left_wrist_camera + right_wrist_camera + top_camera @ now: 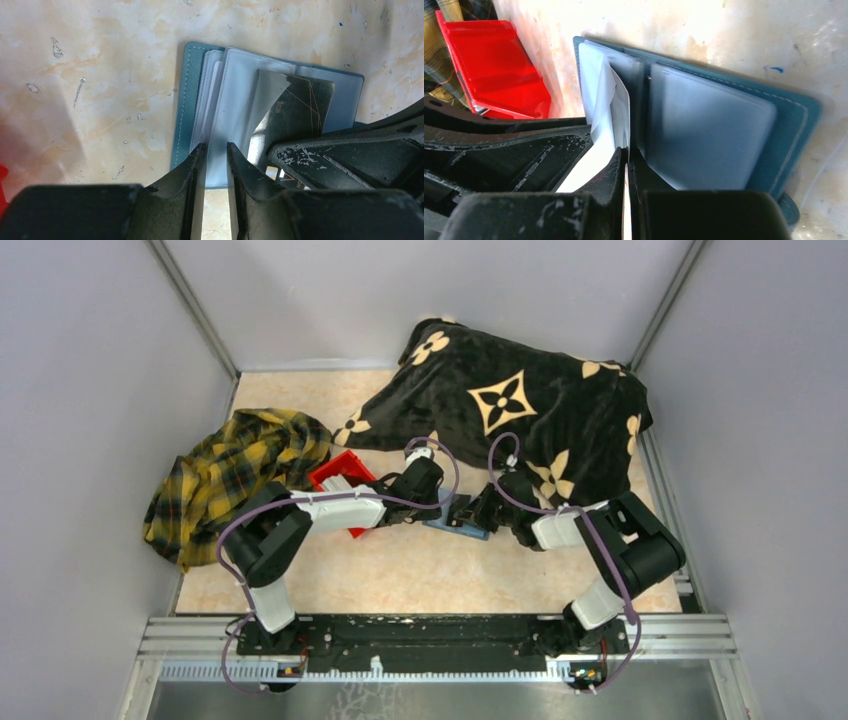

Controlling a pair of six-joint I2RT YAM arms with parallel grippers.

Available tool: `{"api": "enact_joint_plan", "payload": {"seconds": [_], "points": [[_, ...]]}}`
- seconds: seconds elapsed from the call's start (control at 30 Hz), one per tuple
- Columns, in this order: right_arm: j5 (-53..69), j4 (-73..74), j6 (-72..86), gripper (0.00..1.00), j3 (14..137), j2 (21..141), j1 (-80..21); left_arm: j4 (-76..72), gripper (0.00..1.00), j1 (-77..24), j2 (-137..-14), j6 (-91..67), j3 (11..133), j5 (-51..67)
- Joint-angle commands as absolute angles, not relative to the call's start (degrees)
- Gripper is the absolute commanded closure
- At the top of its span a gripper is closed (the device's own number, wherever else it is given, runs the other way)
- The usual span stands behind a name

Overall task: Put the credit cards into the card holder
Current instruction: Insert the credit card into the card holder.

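Observation:
The teal card holder point(458, 522) lies open on the table between both grippers, its clear sleeves fanned up point(235, 90). A dark credit card point(300, 105) with orange lines sits partly inside one sleeve. In the right wrist view the same card point(601, 110) glares white. My right gripper point(628, 152) is shut, with a thin pale edge between its jaws that looks like the card's near end. My left gripper point(216, 146) stands over the holder's near edge point(192, 100), jaws a narrow gap apart, and I see nothing held between them.
A red bin point(340, 480) sits just left of the holder, close behind the left arm. A yellow plaid cloth point(230, 475) is heaped at the left wall. A black patterned blanket point(520, 410) covers the back right. Grey walls enclose the table.

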State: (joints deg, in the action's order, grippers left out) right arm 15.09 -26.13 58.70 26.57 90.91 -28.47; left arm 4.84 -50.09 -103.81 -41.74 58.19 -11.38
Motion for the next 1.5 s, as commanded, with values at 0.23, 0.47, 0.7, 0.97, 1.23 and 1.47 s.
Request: {"api": "enact_joint_plan", "payload": {"seconds": [0.23, 0.47, 0.7, 0.97, 1.23, 1.47], "points": [[17.3, -13.8, 55.0, 1.00, 24.2, 91.4, -31.5, 11.5, 0.71, -50.7, -110.6, -41.2, 54.0, -8.4], [17.4, -16.4, 54.8, 1.00, 25.7, 96.7, -31.3, 10.8, 0.71, -50.7, -110.4, -41.0, 53.4, -7.5], [16.6, -15.4, 53.7, 1.00, 29.2, 100.6, -31.4, 10.0, 0.71, -50.6, -109.9, -40.8, 52.9, -6.4], [14.6, -9.9, 51.1, 0.83, 31.2, 100.6, -31.7, 9.1, 0.71, -50.7, -110.5, -40.8, 52.8, -5.1], [12.0, -4.6, 49.2, 0.67, 32.0, 98.5, -32.2, 9.4, 0.72, -50.6, -111.2, -40.9, 53.0, -5.6], [6.6, 3.7, 45.5, 0.60, 32.8, 92.5, -32.3, 9.3, 0.80, -50.7, -111.7, -41.3, 52.2, -6.6]]}}
